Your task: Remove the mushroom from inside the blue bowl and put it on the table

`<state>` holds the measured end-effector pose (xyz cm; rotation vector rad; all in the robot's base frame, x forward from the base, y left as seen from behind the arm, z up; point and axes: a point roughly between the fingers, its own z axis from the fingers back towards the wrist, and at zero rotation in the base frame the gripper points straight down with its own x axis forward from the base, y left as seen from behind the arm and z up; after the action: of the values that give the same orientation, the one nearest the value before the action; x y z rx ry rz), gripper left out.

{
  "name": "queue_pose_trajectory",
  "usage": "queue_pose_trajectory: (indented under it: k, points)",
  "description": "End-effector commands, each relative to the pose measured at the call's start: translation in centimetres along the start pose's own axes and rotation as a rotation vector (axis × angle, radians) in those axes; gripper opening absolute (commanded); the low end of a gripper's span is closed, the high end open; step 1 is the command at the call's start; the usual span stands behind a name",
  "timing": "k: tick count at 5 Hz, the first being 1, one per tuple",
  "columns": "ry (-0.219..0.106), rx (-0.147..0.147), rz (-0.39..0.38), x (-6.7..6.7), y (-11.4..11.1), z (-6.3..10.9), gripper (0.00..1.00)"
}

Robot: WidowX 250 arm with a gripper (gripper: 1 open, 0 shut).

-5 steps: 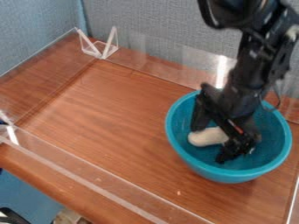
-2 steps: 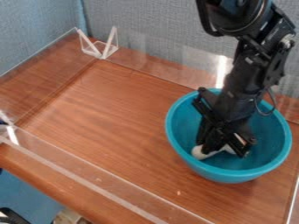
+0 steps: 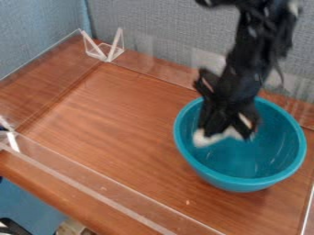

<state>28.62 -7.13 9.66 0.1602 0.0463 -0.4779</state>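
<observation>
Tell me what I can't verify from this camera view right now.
- Mushroom: only a pale bit shows; the tool covers its cap.
- Tool's grip: motion blur smears the fingers.
- Blue bowl: the arm hides its far wall.
- Arm's upper part: cut off by the top edge.

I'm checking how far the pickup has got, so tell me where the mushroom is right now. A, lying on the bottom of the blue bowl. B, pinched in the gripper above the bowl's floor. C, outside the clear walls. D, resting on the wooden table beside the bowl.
B: the gripper is shut on the pale mushroom, which hangs at the blue bowl's rim height, while the bowl's floor lies bare and nothing rests on the table.
</observation>
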Motion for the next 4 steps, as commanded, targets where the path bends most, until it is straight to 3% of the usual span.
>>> queue_pose_trajectory:
  k: [1,2,3,4]
  points:
    - [-0.089,0.052,0.129,-2.5,5.2,5.6,0.00]
    - [-0.075,0.071,0.249,-6.0,9.4,7.3,0.00]
    - [-0.036,0.048,0.278,-7.7,11.5,4.9,0.00]
    - [-0.002,0.032,0.223,-7.8,9.4,3.3,0.00]
